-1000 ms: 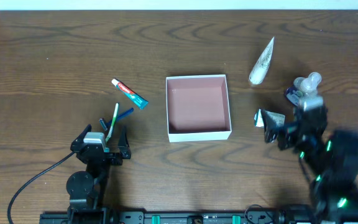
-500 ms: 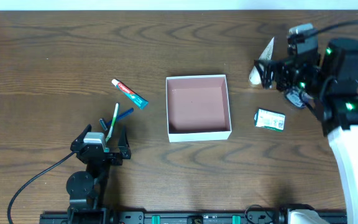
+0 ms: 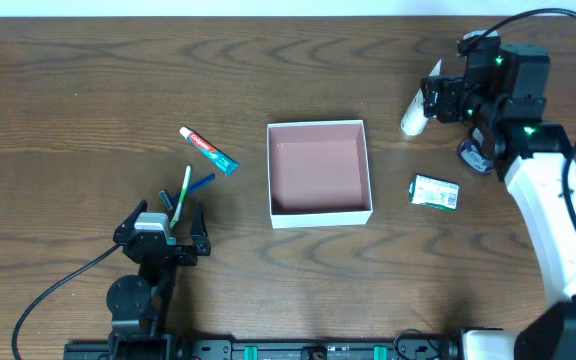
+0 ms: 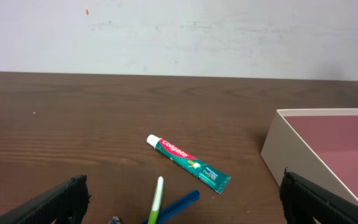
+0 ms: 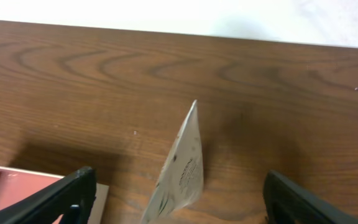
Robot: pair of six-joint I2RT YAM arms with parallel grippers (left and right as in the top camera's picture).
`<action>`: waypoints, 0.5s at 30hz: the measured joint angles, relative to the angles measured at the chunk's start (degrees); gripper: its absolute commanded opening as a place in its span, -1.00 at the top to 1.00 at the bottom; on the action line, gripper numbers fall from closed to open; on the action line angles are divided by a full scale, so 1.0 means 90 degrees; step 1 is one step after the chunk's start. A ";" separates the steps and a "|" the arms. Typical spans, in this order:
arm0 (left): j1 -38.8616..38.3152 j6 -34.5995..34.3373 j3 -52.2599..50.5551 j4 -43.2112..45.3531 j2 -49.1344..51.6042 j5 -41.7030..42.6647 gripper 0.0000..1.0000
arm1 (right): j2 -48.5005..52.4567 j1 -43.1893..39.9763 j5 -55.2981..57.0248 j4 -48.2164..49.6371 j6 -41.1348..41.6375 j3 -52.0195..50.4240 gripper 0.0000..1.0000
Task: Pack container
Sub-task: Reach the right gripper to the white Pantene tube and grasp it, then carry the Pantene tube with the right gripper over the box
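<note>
At the far right of the counter (image 3: 68,80), my right end effector (image 5: 178,180) hangs over a pale tapered packet (image 3: 420,100). Its jaws stand wide, one on each side of the packet. They are not touching it and hold nothing. I read that as lining up for a pick. The wrist view shows the packet's pointed end running up between the fingers, so the grip would land on its broader lower part.

My left end effector (image 3: 163,220) is raised well above the counter at the near left, fully spread and empty. A green-and-white toothbrush (image 3: 180,195) and a blue stick (image 3: 200,183) lie just ahead of it, with a toothpaste tube (image 3: 208,150) a little beyond. It looks parked, leaving the middle free while the right arm works.

The container (image 3: 318,165) sits in the centre of the counter, between the two groups of items. It is near the packet and the toothpaste but touches neither. A small green box (image 3: 435,191) lies just off its right side. Something dark blue sits under the right arm, too hidden for me to name.

The container is a square, shallow cardboard box with an open top. Its outer walls and rim are white and its floor is pinkish-brown. It is far bigger than any item around it, and nothing is inside yet. By my judgement the packing has barely begun.
</note>
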 measured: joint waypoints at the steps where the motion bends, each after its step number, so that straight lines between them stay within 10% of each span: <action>1: 0.0000 0.0000 0.0000 0.0002 0.0000 0.0000 -0.96 | 0.0068 0.0000 0.0022 0.0032 0.0000 0.0000 -0.59; 15: 0.0000 -0.0002 0.0000 0.0002 0.0000 -0.0002 -0.96 | 0.0673 0.0000 0.0083 0.0381 0.0318 0.0002 0.35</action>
